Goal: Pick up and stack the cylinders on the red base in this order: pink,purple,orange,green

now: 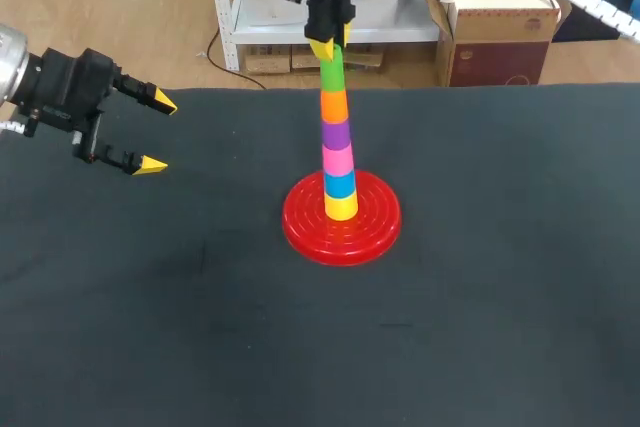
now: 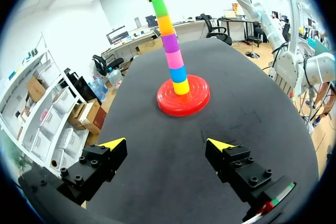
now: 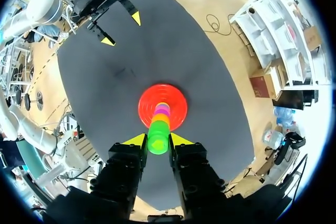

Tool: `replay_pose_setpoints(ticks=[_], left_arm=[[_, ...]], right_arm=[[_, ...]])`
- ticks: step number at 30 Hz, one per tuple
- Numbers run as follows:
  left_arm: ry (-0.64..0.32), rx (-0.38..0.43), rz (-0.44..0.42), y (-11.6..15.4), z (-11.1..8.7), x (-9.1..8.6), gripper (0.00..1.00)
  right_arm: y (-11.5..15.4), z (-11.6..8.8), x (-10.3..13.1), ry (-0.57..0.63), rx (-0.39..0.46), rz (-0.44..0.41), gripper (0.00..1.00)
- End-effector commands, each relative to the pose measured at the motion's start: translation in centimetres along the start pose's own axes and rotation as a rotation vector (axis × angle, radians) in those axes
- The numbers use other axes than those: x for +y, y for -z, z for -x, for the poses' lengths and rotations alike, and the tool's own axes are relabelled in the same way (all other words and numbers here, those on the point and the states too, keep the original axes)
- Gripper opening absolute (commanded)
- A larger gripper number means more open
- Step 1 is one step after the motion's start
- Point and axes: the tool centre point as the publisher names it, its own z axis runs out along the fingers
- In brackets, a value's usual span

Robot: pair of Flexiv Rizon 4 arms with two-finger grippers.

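Note:
On the red base stands a tall, slightly leaning stack: yellow, blue, pink, purple, orange and the green cylinder on top. My right gripper hangs over the stack, shut on the green cylinder, with a yellow tip against each side of it. In the right wrist view the red base lies straight below. My left gripper hovers open and empty at the table's left, well away from the stack; its own view shows the left gripper wide apart.
The black table carries only the base and stack. The stack leans slightly toward the table's far side.

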Motion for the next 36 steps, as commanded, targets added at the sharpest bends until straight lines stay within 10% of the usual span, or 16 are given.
replay_pose_setpoints(ticks=[1,10,11,12,31,36], left_arm=[[-0.003,-0.002,0.005,0.0,-0.1,-0.2,1.0],[-0.003,-0.002,0.005,0.0,-0.1,-0.2,1.0],[-0.003,-0.002,0.005,0.0,-0.1,-0.2,1.0],[-0.003,-0.002,0.005,0.0,-0.1,-0.2,1.0],[-0.003,-0.002,0.005,0.0,-0.1,-0.2,1.0],[-0.003,-0.002,0.005,0.0,-0.1,-0.2,1.0]], right_arm=[[-1.8,-0.8,0.7,-0.006,-0.025,-0.006,0.0],[-1.8,-1.7,0.5,-0.041,-0.044,-0.026,0.09],[-1.5,-1.7,0.4,-0.047,-0.047,-0.032,0.28],[-1.1,-1.8,0.3,-0.054,-0.058,-0.044,1.0],[1.1,-5.0,-1.9,-0.188,-0.562,-0.128,1.0],[1.1,-5.0,-1.9,-0.188,-0.562,-0.128,1.0]])
